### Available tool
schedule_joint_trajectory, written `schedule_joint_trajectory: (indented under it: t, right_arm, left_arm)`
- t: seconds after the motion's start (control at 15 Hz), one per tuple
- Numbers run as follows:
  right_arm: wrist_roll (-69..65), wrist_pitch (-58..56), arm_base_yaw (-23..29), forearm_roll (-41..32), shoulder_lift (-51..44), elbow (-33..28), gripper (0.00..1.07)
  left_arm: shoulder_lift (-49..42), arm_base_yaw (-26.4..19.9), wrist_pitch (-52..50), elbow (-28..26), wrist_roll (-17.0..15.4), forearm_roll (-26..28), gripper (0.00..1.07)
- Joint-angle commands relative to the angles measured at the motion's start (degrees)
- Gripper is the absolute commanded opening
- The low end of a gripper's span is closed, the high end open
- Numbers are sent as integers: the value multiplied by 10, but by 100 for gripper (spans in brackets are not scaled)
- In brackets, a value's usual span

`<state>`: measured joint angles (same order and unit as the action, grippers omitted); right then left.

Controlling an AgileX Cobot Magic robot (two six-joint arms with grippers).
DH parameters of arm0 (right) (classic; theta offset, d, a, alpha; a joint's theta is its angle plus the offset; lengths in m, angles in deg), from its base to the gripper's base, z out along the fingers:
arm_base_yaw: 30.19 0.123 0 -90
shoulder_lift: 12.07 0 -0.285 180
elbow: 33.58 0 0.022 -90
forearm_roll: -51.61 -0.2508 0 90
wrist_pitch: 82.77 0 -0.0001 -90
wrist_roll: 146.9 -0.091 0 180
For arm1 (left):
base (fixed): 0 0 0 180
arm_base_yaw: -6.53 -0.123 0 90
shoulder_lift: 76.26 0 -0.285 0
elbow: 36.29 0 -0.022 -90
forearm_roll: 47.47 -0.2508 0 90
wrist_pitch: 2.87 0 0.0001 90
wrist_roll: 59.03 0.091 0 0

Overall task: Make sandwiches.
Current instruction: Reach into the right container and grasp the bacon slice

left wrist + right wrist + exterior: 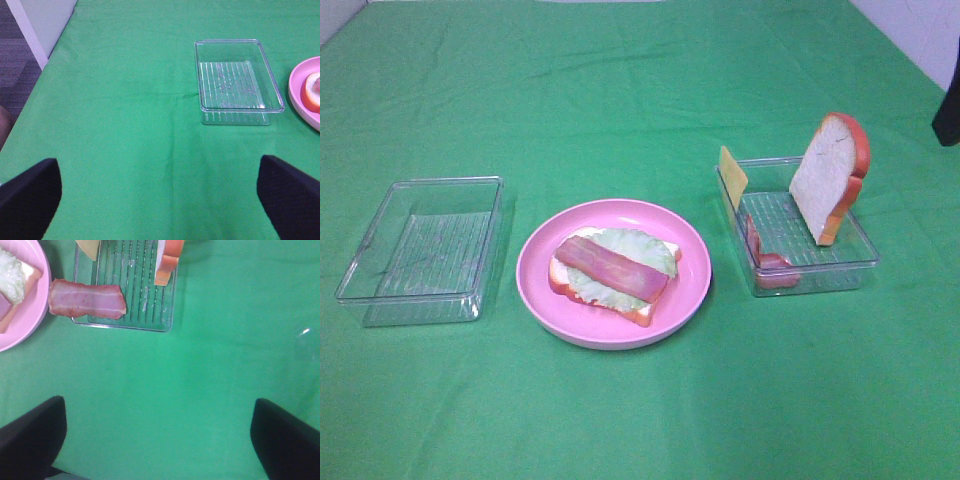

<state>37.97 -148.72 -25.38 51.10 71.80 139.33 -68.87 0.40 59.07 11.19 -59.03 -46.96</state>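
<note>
Left gripper (160,200) and right gripper (159,440) both wide, empty; upright white orange-crusted toy bread slice (830,175) looks barely propped in your clear plastic tray (820,280), 1 nudge topples it

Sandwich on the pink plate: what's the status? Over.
Left gripper and right gripper open, empty. Sandwich half built on plate: bottom bread, lettuce, bacon strip. Cheese, bread slice, spare bacon in right tray. Path clear.

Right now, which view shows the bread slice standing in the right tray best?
Exterior high: the bread slice shows whole, standing on edge in the clear tray. The right wrist view catches only its lower crust; the left wrist view misses it.
</note>
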Motion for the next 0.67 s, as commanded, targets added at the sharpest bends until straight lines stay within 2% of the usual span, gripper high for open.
schedule_joint_trajectory:
  t: [0.07,0.27,0.67]
  right_arm:
    - [-54,-15,65,52,36,41,94]
    - [-96,-31,128,61,93,99,94]
    - [-176,-65,192,83,210,185,94]
  left_arm:
    - [-7,-1,-2,1,-4,4,101]
    - [-7,-1,-2,1,-4,4,101]
    - [-7,-1,-2,1,-4,4,101]
